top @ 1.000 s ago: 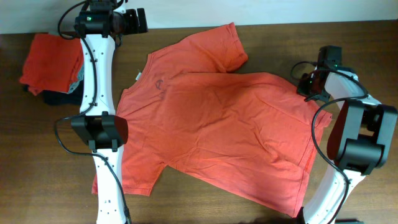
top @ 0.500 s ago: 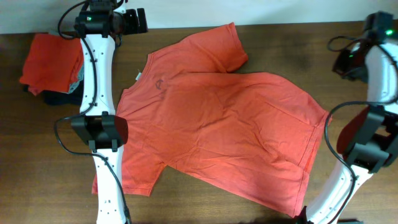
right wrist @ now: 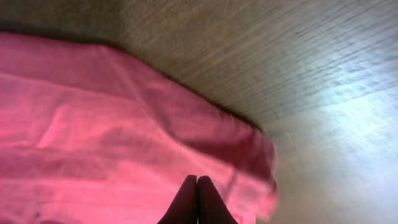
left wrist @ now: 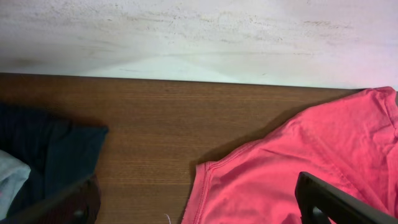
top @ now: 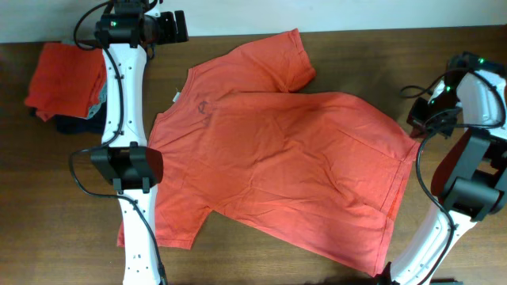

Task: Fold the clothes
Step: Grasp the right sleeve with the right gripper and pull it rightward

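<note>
The right pincer (right wrist: 197, 184) is pressed fully shut, tips together with no cloth seen between them. Directly under and ahead of those tips lies the hem corner of the spread T-shirt (top: 285, 158) (whether the tips touch the fabric I cannot tell). From this pincer the shirt stretches away across the surface (top: 356, 55) toward the other arm. Its hem is nearest and its collar farthest, so its long axis runs arm to arm, a little askew.

The left pincer (left wrist: 198, 186) stands wide and holds nothing. The collar-side shoulder lies just ahead of it, well below its fingers, and a dark navy garment (left wrist: 53, 155) lies below, toward one finger.

Each arm seems to sit near one end of the shirt. The hem corner looks like the right arm's to take, though it would have to open first.
</note>
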